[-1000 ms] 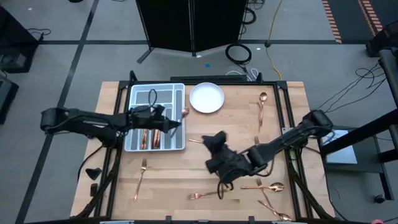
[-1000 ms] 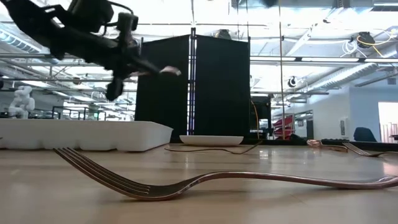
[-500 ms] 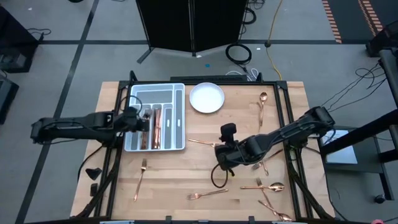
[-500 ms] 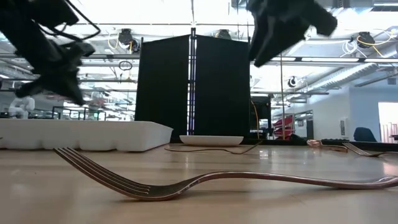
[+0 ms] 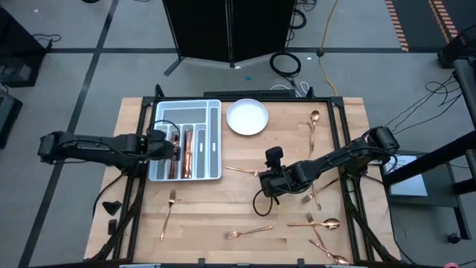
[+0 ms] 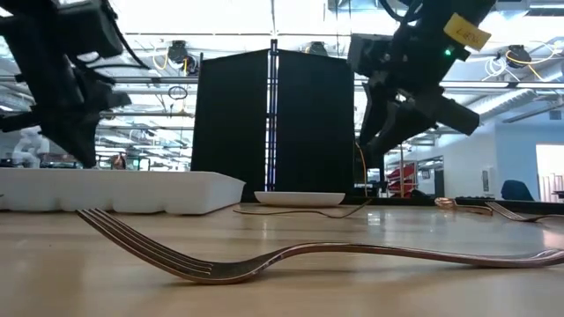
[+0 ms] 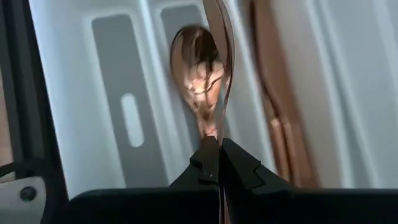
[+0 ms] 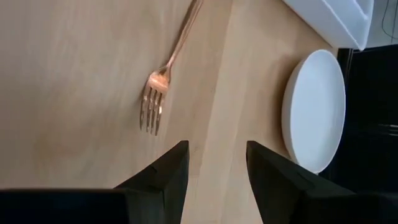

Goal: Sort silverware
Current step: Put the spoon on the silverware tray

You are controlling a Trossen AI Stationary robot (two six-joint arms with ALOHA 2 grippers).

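Note:
Copper silverware lies scattered on the wooden table, and several pieces [image 5: 188, 152] lie in the grey tray [image 5: 212, 141]. My left gripper [image 5: 168, 147] hangs over the tray's left compartments, pointing down, shut on a spoon [image 7: 225, 93]. My right gripper [image 5: 262, 184] hovers open above the table's middle. A loose fork [image 5: 242, 171] lies flat just beyond its fingers, also in the right wrist view [image 8: 158, 93]. The low view shows the right gripper [image 6: 381, 132] well above the tabletop. My left gripper pinches a thin copper stem [image 7: 221, 127] between its two shut fingertips, from above, pointing down. The stem arcs away edge-on over a tray compartment. A spoon bowl [image 7: 196, 74] shows right beyond the fingertips; I cannot tell whether it belongs to the held piece.
A white round plate [image 5: 247, 117] stands right of the tray. Loose forks lie at the near left [image 5: 167, 216] and near middle [image 5: 249, 232]. Spoons and forks lie along the right side [image 5: 314, 130] [image 5: 318, 223]. A fork fills the low view's foreground [image 6: 308, 255].
My left gripper has carried the spoon from the tray's right side toward the table's left, tipped from level to pointing down, and sunk over the left compartments. My right gripper has shifted slightly toward the table's right and come down into the low view, staying open.

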